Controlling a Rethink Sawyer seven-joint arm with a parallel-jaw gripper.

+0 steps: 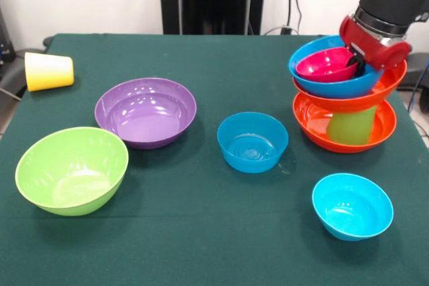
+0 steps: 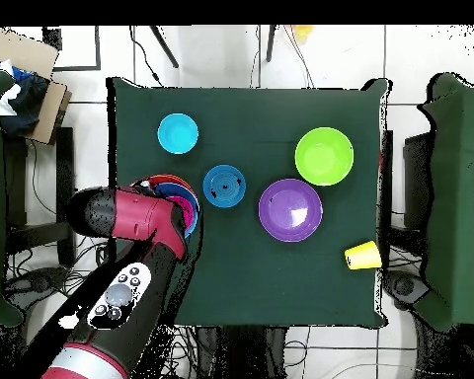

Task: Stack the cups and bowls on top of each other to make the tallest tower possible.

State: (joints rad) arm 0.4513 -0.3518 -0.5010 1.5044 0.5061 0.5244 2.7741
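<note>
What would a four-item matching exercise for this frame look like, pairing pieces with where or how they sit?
Things:
1. yellow cup
2. pink bowl
3. light green cup
4. purple bowl

States:
A. upright on the table between the lime green bowl and the blue bowl
B. topmost in the tower, nested in a blue bowl
C. lying on its side near a table edge
D. between the two orange bowls

Pairs: 1-C, 2-B, 3-D, 4-A

Leaning tower [image 1: 343, 95]; 4 loose bowls, yellow cup [image 1: 48, 71].
</note>
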